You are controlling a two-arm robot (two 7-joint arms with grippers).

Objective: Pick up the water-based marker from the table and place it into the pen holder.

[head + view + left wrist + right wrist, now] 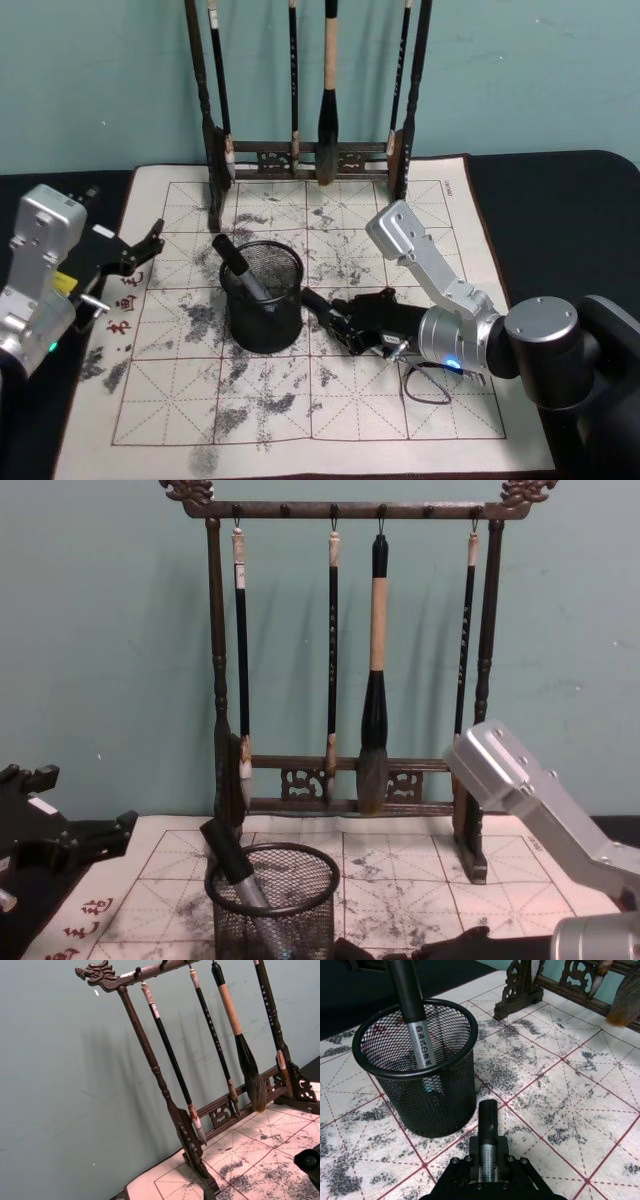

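Observation:
The black wire-mesh pen holder (262,325) (430,1105) (275,920) stands on the left-centre of the gridded paper mat. One black-capped, grey-barrelled water-based marker (238,265) (412,1015) (232,865) leans inside it. A second marker (318,303) (488,1125) lies low over the mat just right of the holder, cap end pointing toward its wall. My right gripper (345,325) (487,1162) is shut on this marker's barrel. At the mat's left edge my left gripper (135,255) (60,845) hangs open, away from the holder.
A tall dark wooden brush rack (310,160) (190,1125) (350,780) with several hanging brushes stands at the back of the mat (300,400). A thin cable loop (425,385) lies by my right wrist. Black table shows on both sides.

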